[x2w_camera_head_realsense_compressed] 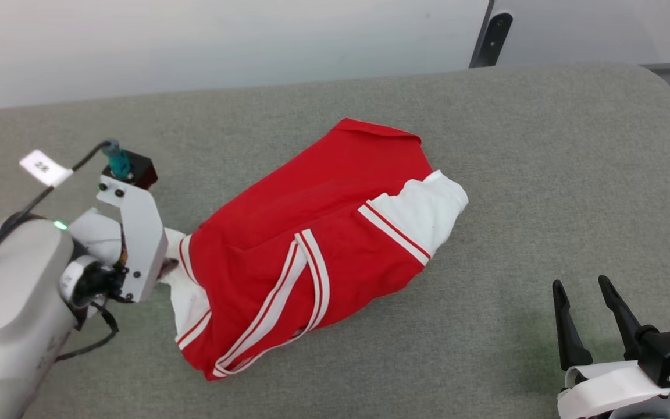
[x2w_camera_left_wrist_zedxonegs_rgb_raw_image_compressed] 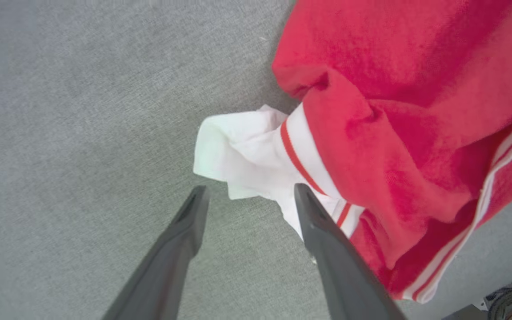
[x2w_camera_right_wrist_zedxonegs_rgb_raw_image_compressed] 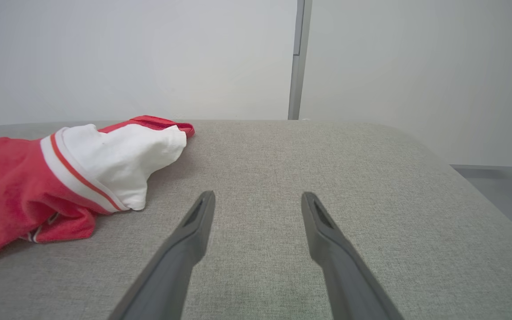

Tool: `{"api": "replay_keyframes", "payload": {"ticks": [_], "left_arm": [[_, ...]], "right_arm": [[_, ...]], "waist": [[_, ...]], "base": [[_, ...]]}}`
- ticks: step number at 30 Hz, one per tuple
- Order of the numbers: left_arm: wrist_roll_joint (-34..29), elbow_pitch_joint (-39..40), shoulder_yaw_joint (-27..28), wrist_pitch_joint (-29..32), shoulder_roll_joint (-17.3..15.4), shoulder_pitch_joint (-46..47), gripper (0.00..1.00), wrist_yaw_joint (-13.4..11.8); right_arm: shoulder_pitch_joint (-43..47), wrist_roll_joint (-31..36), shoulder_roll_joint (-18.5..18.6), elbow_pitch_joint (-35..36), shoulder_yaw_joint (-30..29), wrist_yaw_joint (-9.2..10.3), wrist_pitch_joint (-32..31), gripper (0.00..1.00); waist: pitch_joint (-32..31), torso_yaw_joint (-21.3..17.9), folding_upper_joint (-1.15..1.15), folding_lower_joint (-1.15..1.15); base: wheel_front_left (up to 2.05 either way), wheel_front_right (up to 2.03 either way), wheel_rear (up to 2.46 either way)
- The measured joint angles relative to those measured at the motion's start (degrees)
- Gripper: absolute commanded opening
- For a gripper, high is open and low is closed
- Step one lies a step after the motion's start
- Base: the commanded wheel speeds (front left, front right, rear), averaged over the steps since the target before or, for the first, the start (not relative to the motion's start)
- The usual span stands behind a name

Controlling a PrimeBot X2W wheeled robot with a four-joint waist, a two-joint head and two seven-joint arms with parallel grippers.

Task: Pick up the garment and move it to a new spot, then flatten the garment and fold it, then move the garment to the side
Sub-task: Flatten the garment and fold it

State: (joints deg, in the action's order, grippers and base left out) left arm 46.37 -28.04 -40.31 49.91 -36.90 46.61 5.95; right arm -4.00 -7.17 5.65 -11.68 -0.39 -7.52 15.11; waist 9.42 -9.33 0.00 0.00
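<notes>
Left pincer (x2w_camera_left_wrist_zedxonegs_rgb_raw_image_compressed: 249, 195) first: spread wide apart, gripping nothing. Points down at the grey counter (x2w_camera_left_wrist_zedxonegs_rgb_raw_image_compressed: 82, 133), right by the garment (x2w_camera_left_wrist_zedxonegs_rgb_raw_image_compressed: 416, 111). Just past the two dark fingers (x2w_camera_left_wrist_zedxonegs_rgb_raw_image_compressed: 329, 249), a crumpled white sleeve (x2w_camera_left_wrist_zedxonegs_rgb_raw_image_compressed: 242, 155) with a thin red stripe. Hard to tell whether one finger touches that sleeve. Beyond the sleeve, the red body of the garment, bunched up in soft folds.

Right pincer (x2w_camera_right_wrist_zedxonegs_rgb_raw_image_compressed: 258, 198) next: spread wide apart too, gripping nothing. Sits low at the near right of the counter, well apart from the garment.

As for the garment: lies in a loose heap around the middle of the counter, slanting from near left to far right in the head view. Red on top, white stripes running across, and a second sleeve (x2w_camera_head_realsense_compressed: 428, 215), also white, at the far right end. Behind the counter, a pale wall (x2w_camera_head_realsense_compressed: 195, 41).
</notes>
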Motion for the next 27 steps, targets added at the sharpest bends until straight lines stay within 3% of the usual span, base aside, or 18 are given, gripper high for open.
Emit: {"api": "replay_keyframes", "payload": {"ticks": [9, 14, 27], "left_arm": [[2.24, 5.02, 1.76, -1.52, -1.54, -3.26, 1.0, -1.02], [4.07, 6.65, 1.81, 0.19, -1.75, -6.46, 1.0, -3.3], [5.64, 5.77, 2.1, 2.02, -1.93, -7.97, 1.0, -6.3]], "right_arm": [[0.82, -0.14, 0.16, 0.1, -0.13, 0.0, 0.0, 1.0], [0.85, -0.15, 0.38, 1.11, 0.05, 0.0, 0.0, 1.0], [1.18, 0.31, -0.51, 6.3, -1.1, 0.0, 0.01, 1.0]], "waist": [[-1.42, 1.73, 0.0, 0.0], [-1.29, 2.32, 0.0, 0.0], [2.53, -0.2, 0.0, 0.0]], "base": [[0.0, 0.0, 0.0], [0.0, 0.0, 0.0], [0.0, 0.0, 0.0]]}}
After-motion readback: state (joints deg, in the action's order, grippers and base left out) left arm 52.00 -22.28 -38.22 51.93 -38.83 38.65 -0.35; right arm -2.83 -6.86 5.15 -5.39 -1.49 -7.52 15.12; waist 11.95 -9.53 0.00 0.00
